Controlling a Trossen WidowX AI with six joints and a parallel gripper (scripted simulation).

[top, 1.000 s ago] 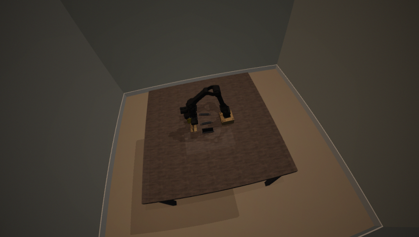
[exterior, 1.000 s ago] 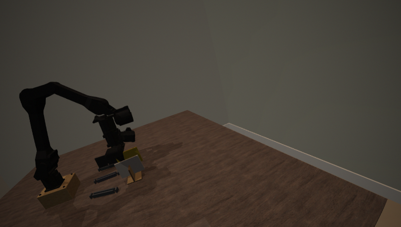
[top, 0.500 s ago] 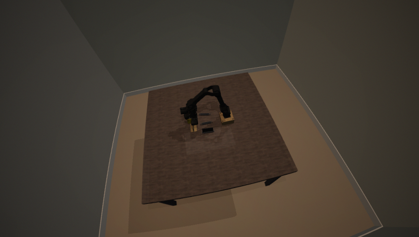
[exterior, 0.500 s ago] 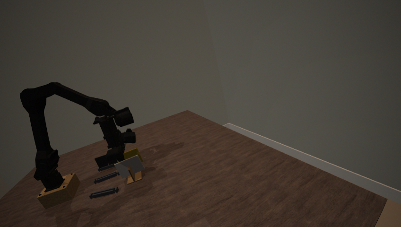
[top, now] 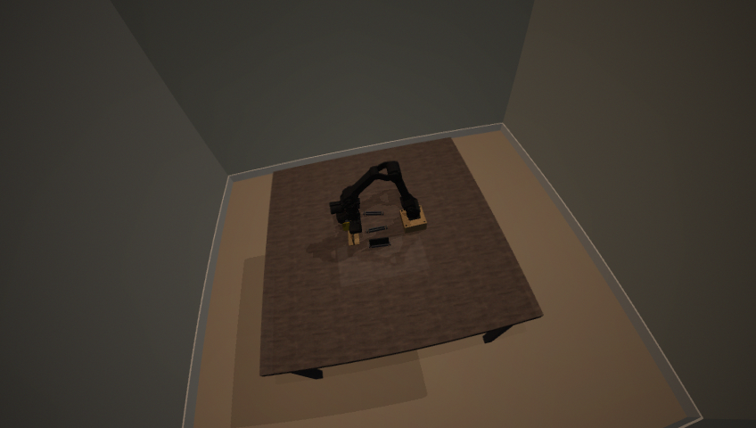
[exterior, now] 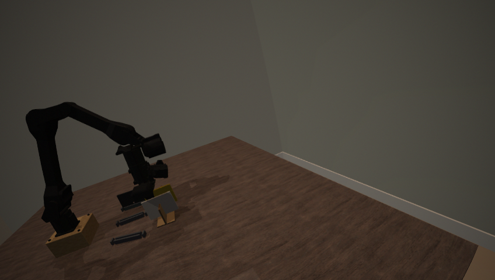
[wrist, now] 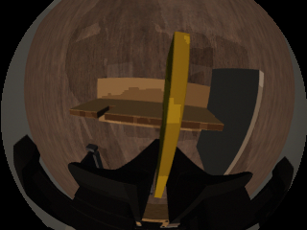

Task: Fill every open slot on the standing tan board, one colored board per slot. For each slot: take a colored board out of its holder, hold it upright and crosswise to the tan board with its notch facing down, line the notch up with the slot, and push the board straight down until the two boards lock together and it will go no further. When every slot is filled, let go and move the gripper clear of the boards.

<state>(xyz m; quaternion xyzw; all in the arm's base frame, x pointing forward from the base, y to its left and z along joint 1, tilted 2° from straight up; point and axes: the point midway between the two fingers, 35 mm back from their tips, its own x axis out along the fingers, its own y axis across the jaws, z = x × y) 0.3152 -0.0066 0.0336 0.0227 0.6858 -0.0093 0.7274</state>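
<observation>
Pinching the yellow board (top: 345,226) (exterior: 164,189) (wrist: 175,96) in the narrowly closed tool (top: 355,227) (exterior: 151,195) (wrist: 161,144), upright and crosswise over the standing tan board (top: 353,238) (exterior: 161,213) (wrist: 144,111), nearer the bench's (top: 392,297) (exterior: 312,214) left edge than its right in the top view. Cannot tell whether fully seated, with the notch out of sight. Standing crosswise at the tan board too, to the right of the yellow one in the wrist view: the grey board (exterior: 164,202) (wrist: 235,110). Showing an open slot (wrist: 103,111) near the tan board's left end in that same view. Between the tan board and the arm's base (top: 406,226) (exterior: 55,250), set further toward the bench's right edge in the top view: three dark holders, with a dark board (top: 379,242) (exterior: 124,200) upright in the one closest to the bench's bottom edge there.
</observation>
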